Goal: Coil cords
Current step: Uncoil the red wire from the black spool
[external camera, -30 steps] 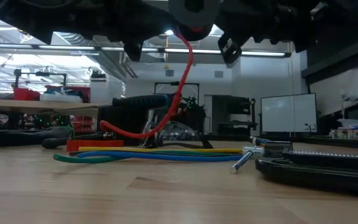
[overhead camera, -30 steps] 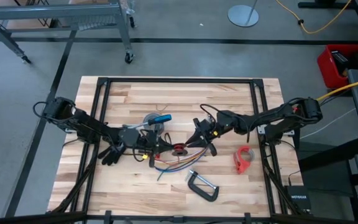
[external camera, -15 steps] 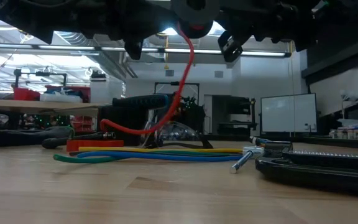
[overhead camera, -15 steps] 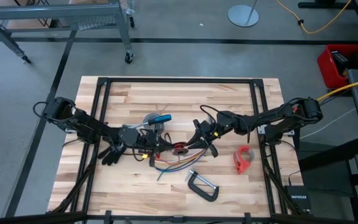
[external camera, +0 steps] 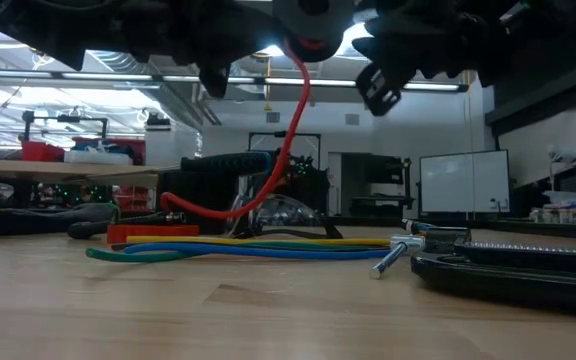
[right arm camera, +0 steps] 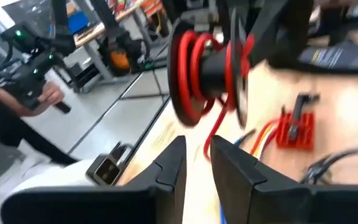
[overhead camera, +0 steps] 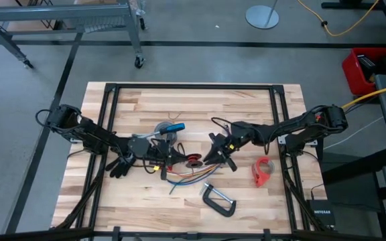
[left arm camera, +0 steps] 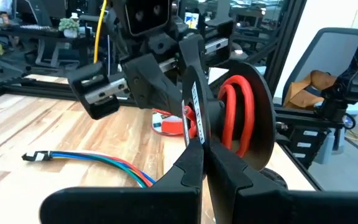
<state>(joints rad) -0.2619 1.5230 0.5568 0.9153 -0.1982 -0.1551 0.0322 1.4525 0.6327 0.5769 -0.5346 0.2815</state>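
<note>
mid-surface (overhead camera: 179, 100): left tool (left arm camera: 201, 134) pinching the spool (left arm camera: 244, 127), red cord (external camera: 293, 140) part-wound on it, held aloft. right tool (overhead camera: 214, 150) just beside, fingers spread. risk: loose tail snags the coloured strands (external camera: 238, 246), dragging turns off the spool.

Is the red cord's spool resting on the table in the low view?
No. The spool hangs above the table, its red cord trailing down.

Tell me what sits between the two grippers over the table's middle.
The red cord spool sits between them in the high view, held by the left gripper, with the right gripper just beside it.
</note>
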